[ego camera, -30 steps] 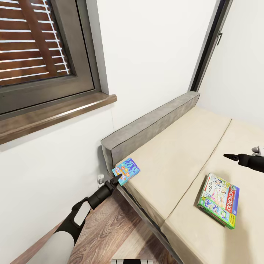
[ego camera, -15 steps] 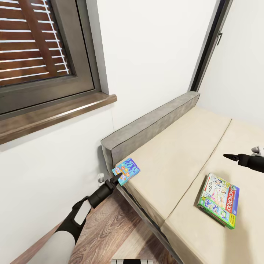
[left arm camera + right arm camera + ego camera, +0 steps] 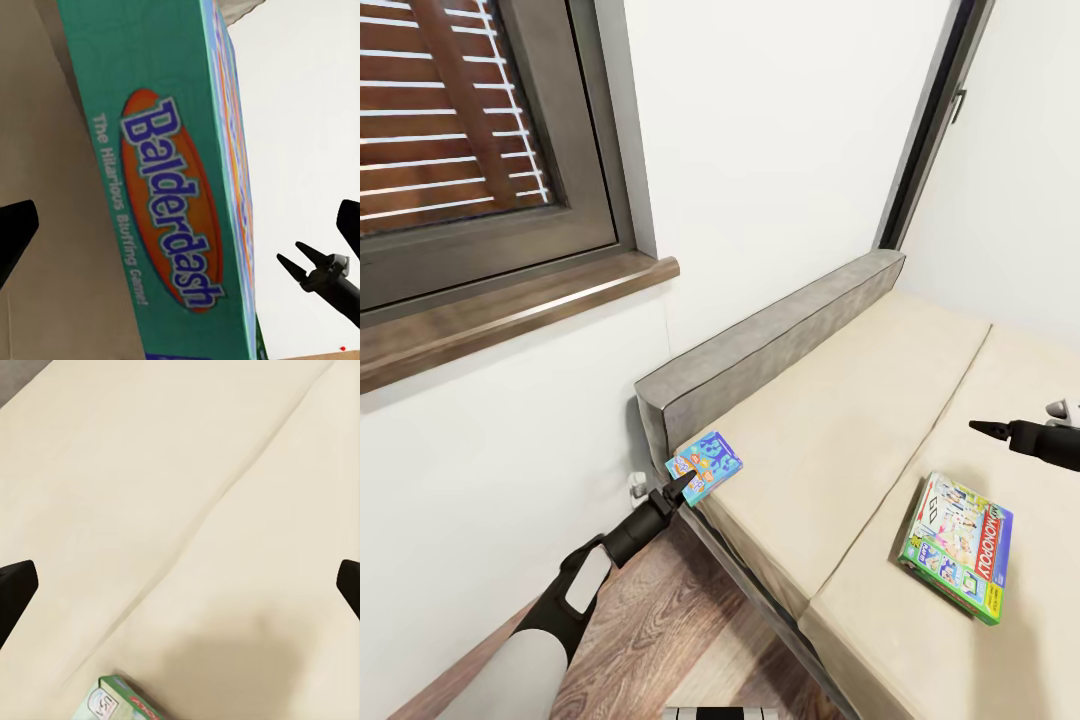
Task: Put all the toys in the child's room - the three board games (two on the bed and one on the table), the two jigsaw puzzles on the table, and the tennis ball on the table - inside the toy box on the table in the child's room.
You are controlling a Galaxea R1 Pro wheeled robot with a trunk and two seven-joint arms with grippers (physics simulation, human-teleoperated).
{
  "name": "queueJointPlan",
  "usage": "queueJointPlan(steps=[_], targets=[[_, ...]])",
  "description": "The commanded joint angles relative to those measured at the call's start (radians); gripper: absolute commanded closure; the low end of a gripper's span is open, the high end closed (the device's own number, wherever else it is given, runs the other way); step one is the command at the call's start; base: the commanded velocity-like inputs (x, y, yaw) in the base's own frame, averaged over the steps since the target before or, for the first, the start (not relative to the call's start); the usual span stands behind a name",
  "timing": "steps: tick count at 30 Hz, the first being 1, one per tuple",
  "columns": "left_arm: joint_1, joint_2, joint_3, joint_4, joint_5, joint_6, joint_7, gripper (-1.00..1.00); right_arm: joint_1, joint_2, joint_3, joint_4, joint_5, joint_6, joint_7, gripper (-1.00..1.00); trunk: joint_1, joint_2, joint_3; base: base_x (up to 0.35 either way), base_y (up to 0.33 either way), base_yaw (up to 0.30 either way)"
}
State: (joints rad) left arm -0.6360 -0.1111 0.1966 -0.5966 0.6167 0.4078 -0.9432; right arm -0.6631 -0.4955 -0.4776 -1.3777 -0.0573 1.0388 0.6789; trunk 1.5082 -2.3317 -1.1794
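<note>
A blue cartoon board game (image 3: 705,466) lies on the near corner of the bed (image 3: 840,420), just below the headboard end. My left gripper (image 3: 682,486) is at its edge. In the left wrist view the box's green "Balderdash" side (image 3: 172,195) stands between the two wide-apart fingers, so the gripper (image 3: 180,225) is open. A green-edged "MONOPOLY" board game (image 3: 958,545) lies flat on the mattress at the right. My right gripper (image 3: 977,427) hovers open above the mattress just beyond it, and a corner of that box (image 3: 120,703) shows in the right wrist view.
A grey headboard (image 3: 780,335) runs along the white wall. A window with a brown wooden sill (image 3: 510,310) juts out above my left arm. Wood floor (image 3: 650,620) lies between wall and bed. A dark door frame (image 3: 920,150) rises behind the bed.
</note>
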Motion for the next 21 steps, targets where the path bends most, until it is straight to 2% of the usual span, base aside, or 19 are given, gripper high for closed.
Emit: queueJointPlan(steps=[1, 21], targets=[[-0.001, -0.001, 0.004, 0.000, 0.001, 0.009, -0.003, -1.00, -0.001, 0.000, -0.001, 0.000, -0.006, 0.007, -0.001, -1.00, 0.000, 0.000, -0.001, 0.000, 0.000, 0.000], [-0.002, -0.004, 0.004, 0.000, 0.000, 0.009, -0.002, -1.00, 0.009, 0.000, -0.001, -0.014, -0.006, 0.007, -0.001, -1.00, 0.000, 0.000, -0.001, 0.000, 0.000, 0.000]])
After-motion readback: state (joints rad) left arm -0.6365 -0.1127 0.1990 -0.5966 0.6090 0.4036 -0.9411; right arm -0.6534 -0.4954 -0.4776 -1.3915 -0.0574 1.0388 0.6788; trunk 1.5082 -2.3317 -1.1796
